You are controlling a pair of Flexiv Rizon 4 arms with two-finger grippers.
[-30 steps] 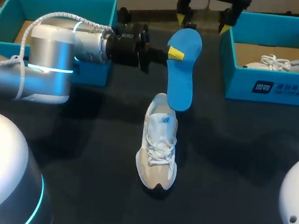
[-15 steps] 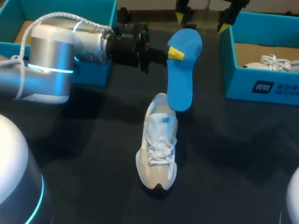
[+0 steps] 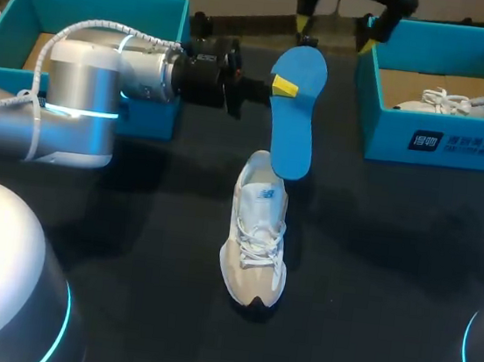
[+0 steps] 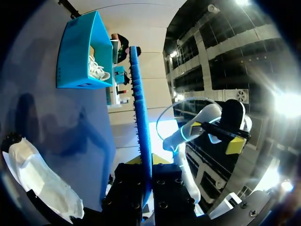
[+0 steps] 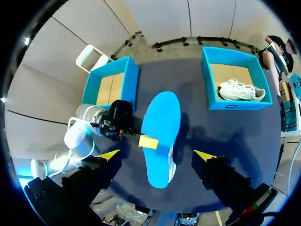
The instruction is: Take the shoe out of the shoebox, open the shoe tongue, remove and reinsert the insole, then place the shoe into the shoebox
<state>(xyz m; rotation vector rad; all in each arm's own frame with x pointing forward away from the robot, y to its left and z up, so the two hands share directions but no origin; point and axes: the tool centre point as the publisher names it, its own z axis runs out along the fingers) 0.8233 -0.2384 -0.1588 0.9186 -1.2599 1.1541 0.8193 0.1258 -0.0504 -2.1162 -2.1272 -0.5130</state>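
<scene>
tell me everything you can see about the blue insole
The insole is bright blue, flat and foot-shaped, and looks like foam. It is out of the shoe, held in the air by the left gripper, which is shut on its side edge. Its broad face is turned upward and one end lies over the shoe's heel. Whether it touches the shoe cannot be told.
</scene>
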